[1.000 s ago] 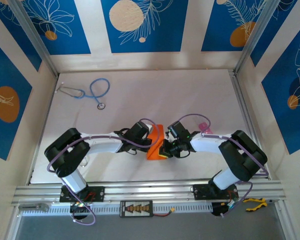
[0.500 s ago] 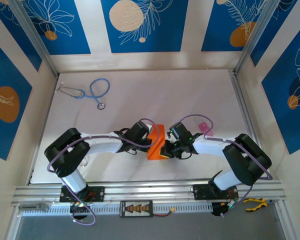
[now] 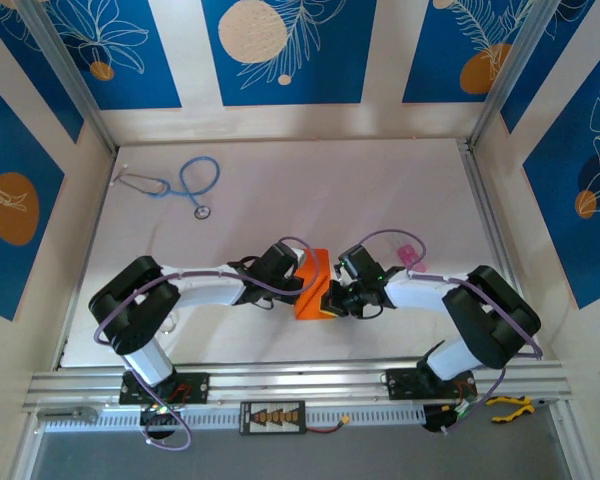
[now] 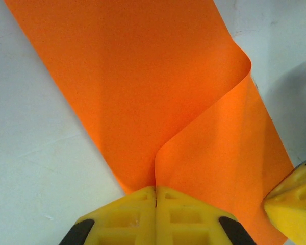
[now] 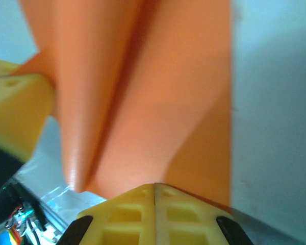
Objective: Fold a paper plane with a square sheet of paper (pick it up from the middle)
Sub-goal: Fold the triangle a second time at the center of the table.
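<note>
The square sheet of paper (image 3: 314, 283) is bright orange and hangs bent between my two grippers near the table's front middle. My left gripper (image 4: 156, 189) is shut, and a curled fold of the sheet (image 4: 143, 87) runs into the seam between its yellow fingertips. My right gripper (image 5: 154, 186) is shut too, with the orange sheet (image 5: 153, 102) rising straight from its tips. In the top view the left gripper (image 3: 299, 285) meets the paper from the left. The right gripper (image 3: 331, 298) meets it from the right. The two stand very close together.
A blue stethoscope (image 3: 186, 184) lies at the back left of the white table (image 3: 310, 190). A small pink thing (image 3: 410, 256) sits behind the right forearm. Wall panels close in the table's left, right and back sides.
The right arm's elbow has shifted slightly to the right. Both grippers and the orange sheet stay where they were.
</note>
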You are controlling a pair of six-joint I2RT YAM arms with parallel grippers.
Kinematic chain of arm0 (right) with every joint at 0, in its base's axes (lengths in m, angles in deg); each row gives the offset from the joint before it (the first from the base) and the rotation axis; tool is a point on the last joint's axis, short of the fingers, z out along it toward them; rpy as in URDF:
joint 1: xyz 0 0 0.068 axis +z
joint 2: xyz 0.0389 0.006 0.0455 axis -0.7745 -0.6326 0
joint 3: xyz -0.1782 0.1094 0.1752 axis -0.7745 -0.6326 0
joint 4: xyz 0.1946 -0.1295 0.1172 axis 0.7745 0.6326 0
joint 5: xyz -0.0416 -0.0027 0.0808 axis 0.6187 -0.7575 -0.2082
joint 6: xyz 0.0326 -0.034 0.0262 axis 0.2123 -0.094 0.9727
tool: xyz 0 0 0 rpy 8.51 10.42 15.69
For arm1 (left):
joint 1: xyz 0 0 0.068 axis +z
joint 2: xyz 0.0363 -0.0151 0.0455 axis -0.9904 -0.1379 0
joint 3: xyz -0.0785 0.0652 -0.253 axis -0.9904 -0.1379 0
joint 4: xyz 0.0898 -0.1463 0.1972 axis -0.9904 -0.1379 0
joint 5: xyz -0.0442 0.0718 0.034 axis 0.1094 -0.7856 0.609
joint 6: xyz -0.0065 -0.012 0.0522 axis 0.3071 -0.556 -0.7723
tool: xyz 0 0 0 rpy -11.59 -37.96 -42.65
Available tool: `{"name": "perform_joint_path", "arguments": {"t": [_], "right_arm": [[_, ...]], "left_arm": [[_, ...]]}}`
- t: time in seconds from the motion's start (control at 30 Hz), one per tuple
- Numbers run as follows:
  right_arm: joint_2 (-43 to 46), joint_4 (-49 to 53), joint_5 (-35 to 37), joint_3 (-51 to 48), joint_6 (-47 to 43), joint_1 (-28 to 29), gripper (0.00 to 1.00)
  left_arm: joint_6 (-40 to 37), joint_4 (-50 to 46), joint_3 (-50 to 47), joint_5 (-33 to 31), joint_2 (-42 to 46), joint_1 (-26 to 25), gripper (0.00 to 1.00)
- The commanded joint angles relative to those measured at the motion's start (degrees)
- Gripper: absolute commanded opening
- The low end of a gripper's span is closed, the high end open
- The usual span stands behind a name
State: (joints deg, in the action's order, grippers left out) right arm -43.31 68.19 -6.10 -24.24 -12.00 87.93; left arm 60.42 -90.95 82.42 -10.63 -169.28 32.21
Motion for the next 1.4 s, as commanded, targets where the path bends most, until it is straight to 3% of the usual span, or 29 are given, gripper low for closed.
{"name": "perform_joint_path", "arguments": {"t": [0.0, 0.87, 1.37], "right_arm": [[-1.4, 4.5, 1.9, -0.7, 0.0, -0.4, 0.00], [-3.4, 6.1, 2.4, 0.4, -1.2, -0.7, 0.00], [0.3, 3.9, 0.1, 0.7, -1.6, 0.0, 0.01]], "left_arm": [[0.0, -0.1, 0.3, 0.7, -0.3, 0.7, 0.00], [-1.1, -0.1, 1.6, 0.5, -1.3, 0.8, 0.00], [0.6, 1.4, -0.5, 1.2, -0.7, 0.8, 0.00]]}}
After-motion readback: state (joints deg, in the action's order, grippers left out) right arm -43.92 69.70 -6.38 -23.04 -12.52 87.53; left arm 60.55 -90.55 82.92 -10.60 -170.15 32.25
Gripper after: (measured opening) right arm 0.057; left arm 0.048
